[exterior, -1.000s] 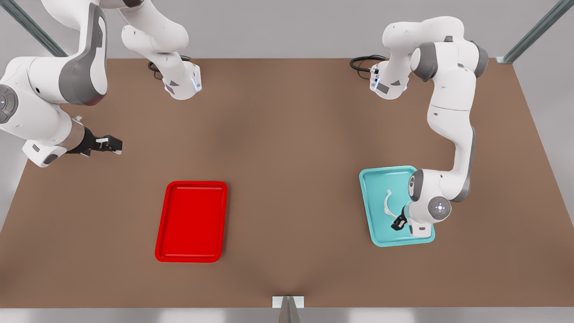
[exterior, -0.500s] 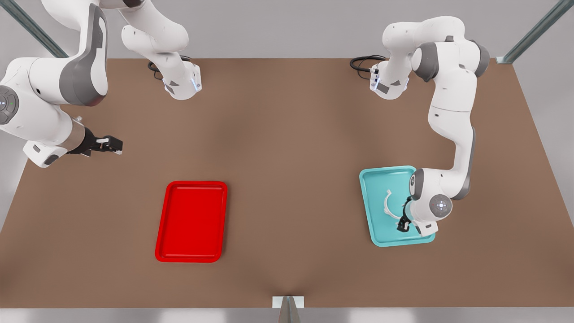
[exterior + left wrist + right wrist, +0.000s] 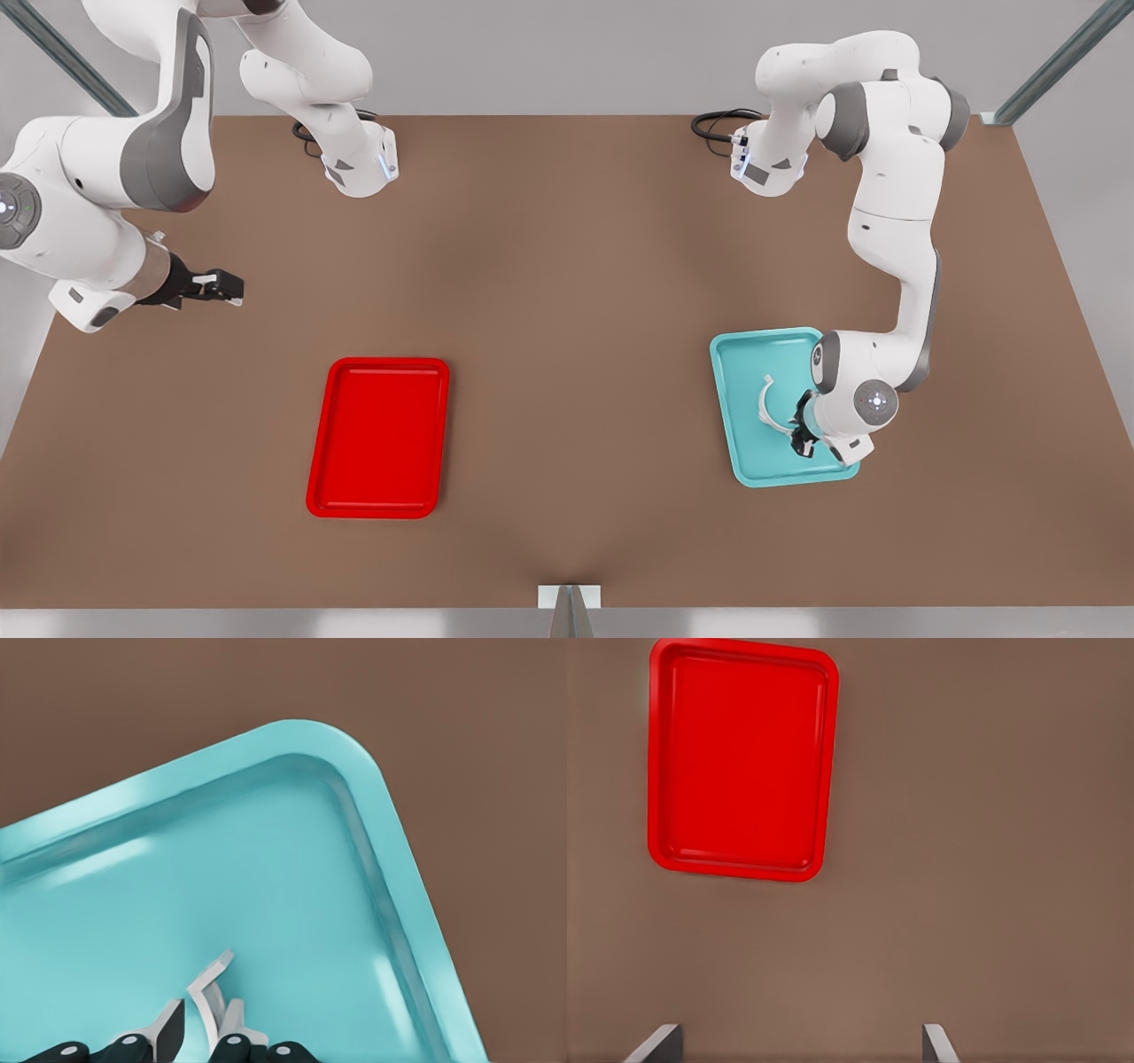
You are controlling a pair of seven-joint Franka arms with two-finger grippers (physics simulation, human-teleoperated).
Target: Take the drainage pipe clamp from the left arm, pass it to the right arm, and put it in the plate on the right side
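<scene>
Left gripper (image 3: 804, 439): lower right of the front view, low over the teal tray (image 3: 740, 354). In the left wrist view its fingers (image 3: 168, 1028) stand slightly parted, one on each side of the drainage pipe clamp (image 3: 205, 992), close against the strip; whether they press on it cannot be told.

Drainage pipe clamp (image 3: 765, 400): thin white C-shaped arc lying in the teal tray, right of the front view's centre, one end at the left gripper.

Right gripper (image 3: 217, 286): left side of the front view, above the bare brown table (image 3: 567, 266), well apart from both trays. Its fingertips (image 3: 660, 1043) sit far apart at the lower edge of the right wrist view, spread wide, holding nothing. This arm waits.

Plate (image 3: 379, 437): bright red, rectangular, rounded corners and raised rim, lower left of centre in the front view; upper left of the right wrist view (image 3: 741, 757). Nothing lies in it.

Markings: no brand, label or readable writing on any item.
</scene>
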